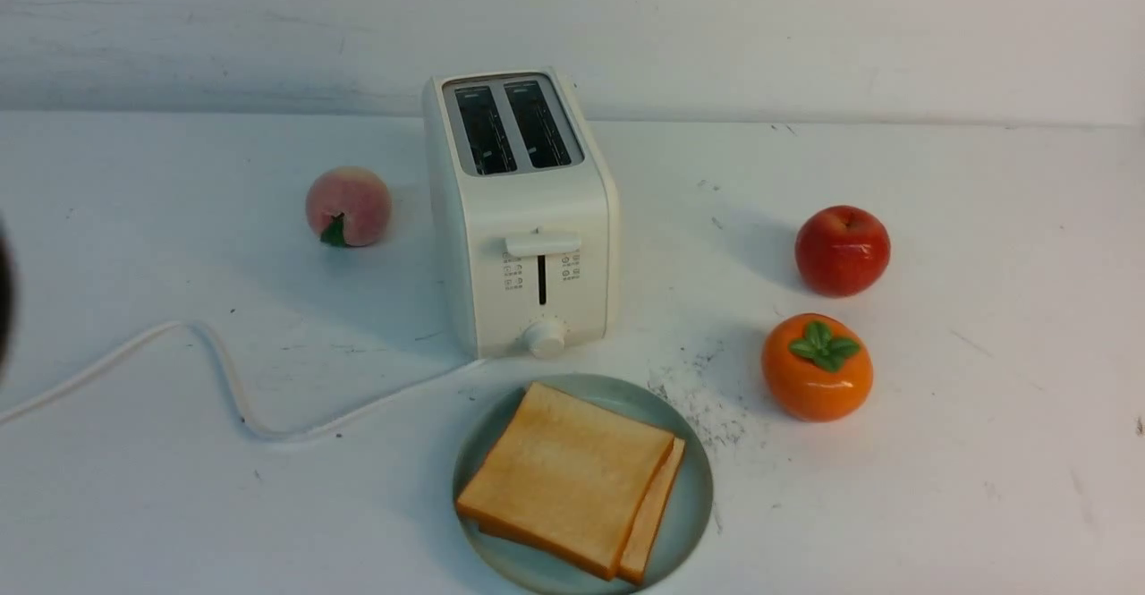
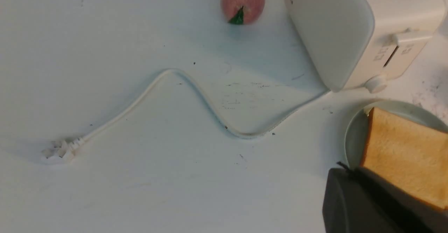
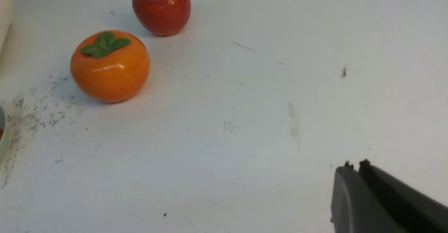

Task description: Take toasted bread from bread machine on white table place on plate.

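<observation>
Two slices of toasted bread (image 1: pixel 572 479) lie stacked, slightly offset, on the pale blue-green plate (image 1: pixel 693 510) in front of the white bread machine (image 1: pixel 523 219). Both toaster slots look dark and hold no bread, and the lever sits up. In the left wrist view the bread (image 2: pixel 406 152), the plate (image 2: pixel 353 138) and the toaster (image 2: pixel 350 29) show. My left gripper (image 2: pixel 351 171) is shut and holds nothing, high above the table. My right gripper (image 3: pixel 355 165) is shut and holds nothing, over bare white table (image 3: pixel 245 138). Only a dark blur of the left arm (image 1: pixel 4 300) shows in the front view.
A peach (image 1: pixel 348 206) sits left of the toaster. A red apple (image 1: pixel 842 250) and an orange persimmon (image 1: pixel 817 367) sit to the right. The white cord (image 1: pixel 224 380) snakes leftward from the toaster. Dark crumbs (image 1: pixel 707 398) lie right of the plate.
</observation>
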`<state>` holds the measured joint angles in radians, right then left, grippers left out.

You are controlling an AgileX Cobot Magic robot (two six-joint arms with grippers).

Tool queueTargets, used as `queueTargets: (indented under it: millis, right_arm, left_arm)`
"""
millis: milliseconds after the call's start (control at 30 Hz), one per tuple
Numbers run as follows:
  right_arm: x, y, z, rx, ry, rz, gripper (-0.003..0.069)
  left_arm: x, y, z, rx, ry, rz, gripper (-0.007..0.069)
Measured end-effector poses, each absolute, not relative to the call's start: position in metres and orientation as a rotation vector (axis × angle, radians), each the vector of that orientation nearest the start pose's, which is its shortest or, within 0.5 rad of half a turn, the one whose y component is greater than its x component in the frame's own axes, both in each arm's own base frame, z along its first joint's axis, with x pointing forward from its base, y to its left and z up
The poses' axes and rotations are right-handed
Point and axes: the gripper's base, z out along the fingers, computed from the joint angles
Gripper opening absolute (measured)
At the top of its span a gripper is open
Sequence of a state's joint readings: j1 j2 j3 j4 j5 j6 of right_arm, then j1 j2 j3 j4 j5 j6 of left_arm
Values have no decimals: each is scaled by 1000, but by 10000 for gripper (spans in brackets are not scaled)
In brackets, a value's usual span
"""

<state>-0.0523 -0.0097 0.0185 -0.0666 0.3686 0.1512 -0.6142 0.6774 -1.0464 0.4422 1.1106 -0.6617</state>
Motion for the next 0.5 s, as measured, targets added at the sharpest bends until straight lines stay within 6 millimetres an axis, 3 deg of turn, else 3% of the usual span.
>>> queueTargets:
  millis: [133, 200, 333, 367, 433, 500]
  right_arm:
    - [52, -5, 174, 149, 1854, 2, 35]
    - [52, -5, 174, 149, 1854, 2, 38]
    - [52, -5, 174, 149, 1854, 2, 44]
    - [52, -5, 174, 149, 1854, 2, 45]
    - [52, -5, 174, 149, 1854, 2, 51]
    - [52, -5, 174, 149, 1854, 2, 54]
  left_arm:
    - [68, -7, 411, -69, 2081, -261, -13]
    - [52, 3, 400, -78, 2047, -309, -13]
    - [31, 13, 355, -105, 1914, -448, -13]
    - [31, 13, 350, -101, 1879, -473, -13]
    - [33, 6, 318, -84, 1767, -569, -13]
    - [36, 2, 304, -61, 1727, -605, -13]
